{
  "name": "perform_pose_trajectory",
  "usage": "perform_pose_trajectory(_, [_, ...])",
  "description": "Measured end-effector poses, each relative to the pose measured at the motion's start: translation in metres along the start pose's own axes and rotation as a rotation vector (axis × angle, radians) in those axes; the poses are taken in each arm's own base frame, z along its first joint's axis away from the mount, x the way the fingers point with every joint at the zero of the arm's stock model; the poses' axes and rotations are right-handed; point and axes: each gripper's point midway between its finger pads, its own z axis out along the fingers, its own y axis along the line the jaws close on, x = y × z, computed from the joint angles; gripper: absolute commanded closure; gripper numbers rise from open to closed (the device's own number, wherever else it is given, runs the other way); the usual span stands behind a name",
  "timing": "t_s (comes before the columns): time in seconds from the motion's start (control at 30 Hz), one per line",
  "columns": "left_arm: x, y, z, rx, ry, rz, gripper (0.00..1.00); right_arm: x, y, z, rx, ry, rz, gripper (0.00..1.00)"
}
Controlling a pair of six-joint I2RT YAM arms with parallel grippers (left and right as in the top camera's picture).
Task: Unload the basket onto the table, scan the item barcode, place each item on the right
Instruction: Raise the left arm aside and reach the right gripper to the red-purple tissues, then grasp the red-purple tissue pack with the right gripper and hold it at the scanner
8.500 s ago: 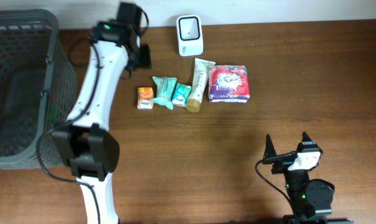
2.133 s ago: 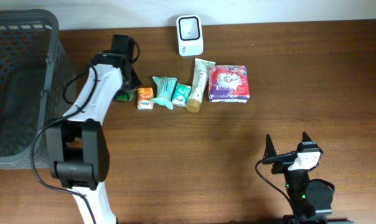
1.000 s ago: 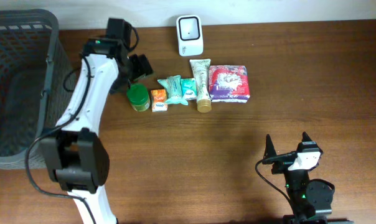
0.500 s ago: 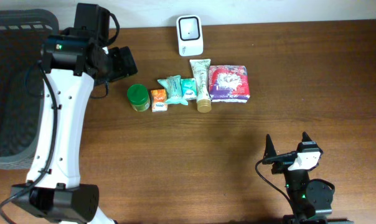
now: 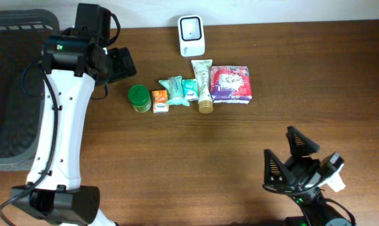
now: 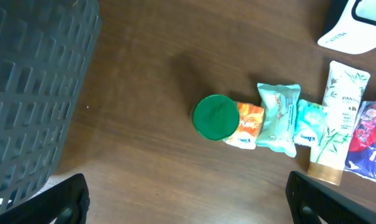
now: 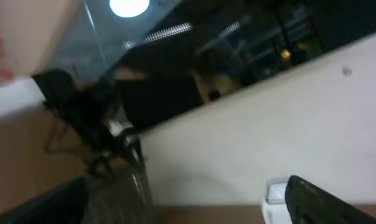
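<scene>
A row of items lies at the back of the table: a green-lidded jar [image 5: 138,98], an orange packet [image 5: 160,100], two teal packets [image 5: 174,90], a cream tube [image 5: 204,85] and a purple-red pack [image 5: 231,83]. The white barcode scanner [image 5: 191,35] stands behind them. My left gripper [image 5: 123,64] hovers open and empty, up and left of the jar. From the left wrist the jar [image 6: 215,116] sits well ahead of the wide-apart fingers [image 6: 57,202]. My right gripper [image 5: 285,157] is open and empty at the front right, tilted up; its view shows the scanner [image 7: 276,193] against the wall.
A dark grey mesh basket [image 5: 14,94] fills the left side of the table, close beside my left arm, and its wall [image 6: 32,93] takes up the left of the left wrist view. Bare brown wood lies between the item row and my right gripper.
My left arm has lifted up and left away from the green jar, which stays beside the orange packet. In the last half second my right gripper has shifted and tilted at the front right.
</scene>
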Motion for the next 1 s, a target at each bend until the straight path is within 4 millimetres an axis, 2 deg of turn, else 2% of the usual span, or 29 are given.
perform_pose_trajectory(0.07, [0.000,0.000,0.000,-0.002,0.001,0.000,0.01,-0.018,0.000,0.009,0.050,-0.001,-0.007,0.02])
perform_pose_trajectory(0.17, [0.000,0.000,0.000,-0.003,-0.002,0.000,0.01,-0.026,-0.014,0.035,0.205,0.210,-0.069,0.02])
perform_pose_trajectory(0.23, [0.000,0.001,0.000,-0.003,0.000,0.000,0.01,-0.021,-0.035,0.060,0.318,0.452,-0.105,0.02])
perform_pose_trajectory(0.3, [0.000,0.001,0.000,-0.003,-0.002,0.000,0.01,-0.006,-0.054,0.072,0.397,0.667,-0.083,0.01])
perform_pose_trajectory(0.37, [0.000,0.001,0.000,-0.007,0.000,0.000,0.01,0.010,-0.088,0.108,0.449,0.893,-0.063,0.02])
perform_pose_trajectory(0.4, [-0.001,0.001,0.000,-0.005,-0.004,0.000,0.01,0.022,-0.103,0.120,0.467,0.984,-0.028,0.02])
perform_pose_trajectory(0.5, [0.000,0.001,-0.001,-0.005,-0.004,0.000,0.01,0.057,-0.137,0.151,0.455,1.118,0.047,0.01])
perform_pose_trajectory(0.53, [0.000,0.001,-0.001,-0.006,-0.004,0.000,0.01,0.071,-0.148,0.155,0.453,1.150,0.068,0.02])
perform_pose_trajectory(0.63, [0.000,0.001,-0.001,-0.006,-0.002,0.000,0.01,0.127,-0.180,0.142,0.483,1.280,0.160,0.01])
perform_pose_trajectory(0.7, [0.000,0.001,-0.001,-0.006,-0.001,0.000,0.01,0.157,-0.197,0.131,0.504,1.340,0.206,0.01])
perform_pose_trajectory(0.83, [0.000,0.001,-0.001,-0.006,-0.001,0.000,0.01,0.227,-0.238,0.093,0.534,1.461,0.372,0.01])
perform_pose_trajectory(0.9, [0.000,0.001,-0.001,-0.006,-0.001,0.000,0.01,0.252,-0.249,0.076,0.493,1.480,0.495,0.11])
perform_pose_trajectory(0.97, [0.000,0.001,-0.001,-0.006,-0.001,0.000,0.01,0.264,-0.256,0.065,0.460,1.476,0.592,0.23])
perform_pose_trajectory(1.0, [0.000,0.001,-0.001,-0.006,-0.001,0.000,0.01,0.266,-0.257,0.064,0.434,1.458,0.645,0.27])
